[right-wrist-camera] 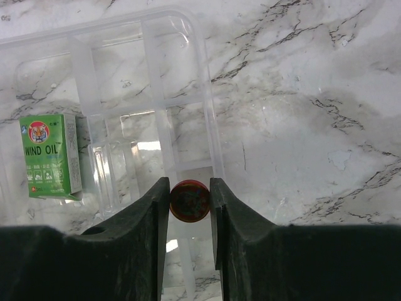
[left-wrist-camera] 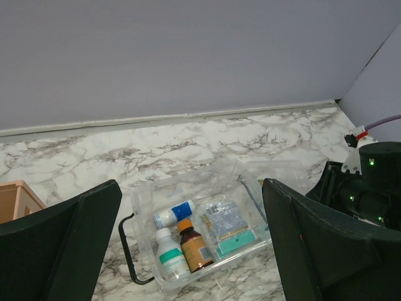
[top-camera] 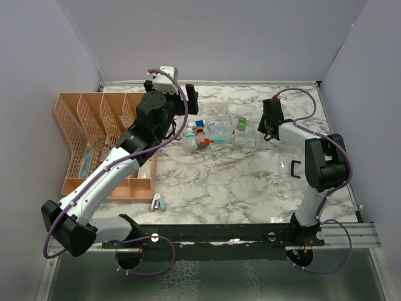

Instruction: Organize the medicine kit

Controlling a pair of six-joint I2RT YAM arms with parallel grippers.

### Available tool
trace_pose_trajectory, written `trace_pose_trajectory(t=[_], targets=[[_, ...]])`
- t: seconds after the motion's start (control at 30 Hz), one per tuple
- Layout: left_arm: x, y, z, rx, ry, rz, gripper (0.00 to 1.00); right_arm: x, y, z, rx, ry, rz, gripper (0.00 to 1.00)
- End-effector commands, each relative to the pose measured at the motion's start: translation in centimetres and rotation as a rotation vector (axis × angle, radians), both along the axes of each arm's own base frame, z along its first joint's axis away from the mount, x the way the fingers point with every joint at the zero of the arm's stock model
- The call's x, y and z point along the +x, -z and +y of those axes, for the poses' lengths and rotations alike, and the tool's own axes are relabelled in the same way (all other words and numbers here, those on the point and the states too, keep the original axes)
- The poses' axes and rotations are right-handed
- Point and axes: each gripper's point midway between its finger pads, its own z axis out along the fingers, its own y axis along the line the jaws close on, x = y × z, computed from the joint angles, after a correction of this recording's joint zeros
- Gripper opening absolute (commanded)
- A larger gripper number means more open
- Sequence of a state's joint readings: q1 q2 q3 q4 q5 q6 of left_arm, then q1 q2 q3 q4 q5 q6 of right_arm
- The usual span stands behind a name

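The medicine kit is a clear box with a black handle, lying open at the table's middle back. It holds a blue-labelled white bottle, a green-labelled white bottle, an amber bottle and a bagged teal packet. My left gripper hovers open above it, holding nothing. To its right lies a clear divided tray holding a green Wind Oil box. My right gripper is opening around a small red round tin over the tray's edge.
An orange lattice desk organizer fills the left side beneath my left arm. A small white and blue item lies in front of it. A black C-shaped piece sits beside my right arm. Walls close off the back and sides.
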State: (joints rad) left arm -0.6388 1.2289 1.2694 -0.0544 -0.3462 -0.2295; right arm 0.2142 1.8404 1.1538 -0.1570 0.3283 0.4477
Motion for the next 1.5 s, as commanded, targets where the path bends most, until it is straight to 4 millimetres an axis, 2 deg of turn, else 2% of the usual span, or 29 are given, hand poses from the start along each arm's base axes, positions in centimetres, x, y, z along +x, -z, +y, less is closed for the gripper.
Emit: trace_pose_trajectory(t=[0.0,0.3,0.6,0.73,0.9,1.07,1.27,1.47], targets=[[-0.3,-1.3,-0.4,-0.028,0.026,-0.02,0.99,0.5,-0.1,-0.3,-0.012,0.003,-0.009,0.31],[-0.4,-1.3,-0.4,-0.03,0.026,-0.02,0.99,0.3,-0.5,0.0,-0.002,-0.013,-0.01,0.38],[-0.4,-1.3,-0.4,-0.03,0.026,-0.02,0.99,0.9,-2.8,0.2,-0.002,-0.04,-0.039,0.41],[-0.4,-1.2,-0.4,-0.031,0.027,-0.018,0.99,1.2,-4.2,1.1,0.02,-0.089,-0.053,0.41],[-0.4,-1.1,-0.5,-0.031,0.028,-0.015,0.99,1.6,-4.9,3.4,0.091,-0.188,-0.048,0.41],[-0.4,-1.0,-0.4,-0.033,0.026,-0.011,0.99,1.7,-4.0,4.2,0.133,-0.183,0.002,0.41],[-0.4,-0.9,-0.3,-0.028,0.021,-0.01,0.99,1.9,-2.8,5.1,0.135,-0.211,0.04,0.46],[-0.4,-0.9,-0.4,-0.031,0.025,-0.008,0.99,1.8,-0.6,5.3,0.11,-0.199,0.124,0.46]])
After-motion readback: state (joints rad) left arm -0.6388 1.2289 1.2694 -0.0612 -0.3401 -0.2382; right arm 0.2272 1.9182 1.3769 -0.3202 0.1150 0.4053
